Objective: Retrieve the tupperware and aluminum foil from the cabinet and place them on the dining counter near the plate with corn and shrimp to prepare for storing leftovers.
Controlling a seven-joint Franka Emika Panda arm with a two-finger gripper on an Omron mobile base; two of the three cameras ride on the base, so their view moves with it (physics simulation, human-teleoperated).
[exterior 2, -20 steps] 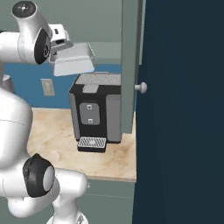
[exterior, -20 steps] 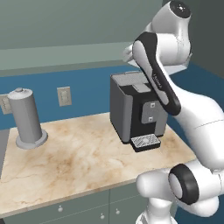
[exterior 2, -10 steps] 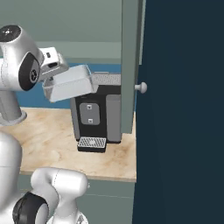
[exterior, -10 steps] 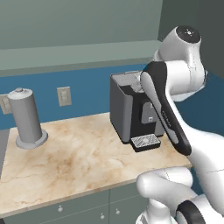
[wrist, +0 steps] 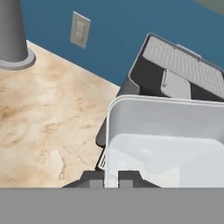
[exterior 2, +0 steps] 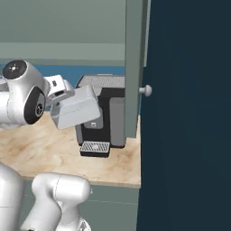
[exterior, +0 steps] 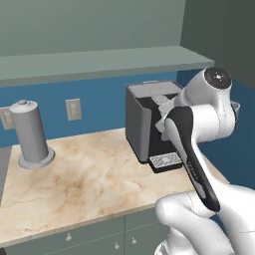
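My gripper (wrist: 111,177) is shut on the near rim of the tupperware (wrist: 166,140), a clear shallow rectangular container that tilts out ahead of the hand. From the right base view the tupperware (exterior 2: 76,108) hangs in the air in front of the coffee machine, with the gripper (exterior 2: 57,100) at its left end. The grey-green cabinet (exterior 2: 134,67) shows its open door edge-on, with a round pale knob (exterior 2: 145,90). The aluminum foil, dining counter and plate are out of view.
A dark coffee machine (exterior: 147,124) stands on the beige worktop (exterior: 84,179) right behind the tupperware. A grey cylinder (exterior: 31,133) stands at the far left by a wall outlet (exterior: 73,109). A dark blue panel (exterior 2: 189,113) walls off the right side.
The arm has swung down, and the held tupperware has dropped from above the coffee machine to the level of its front. The grip is unchanged.
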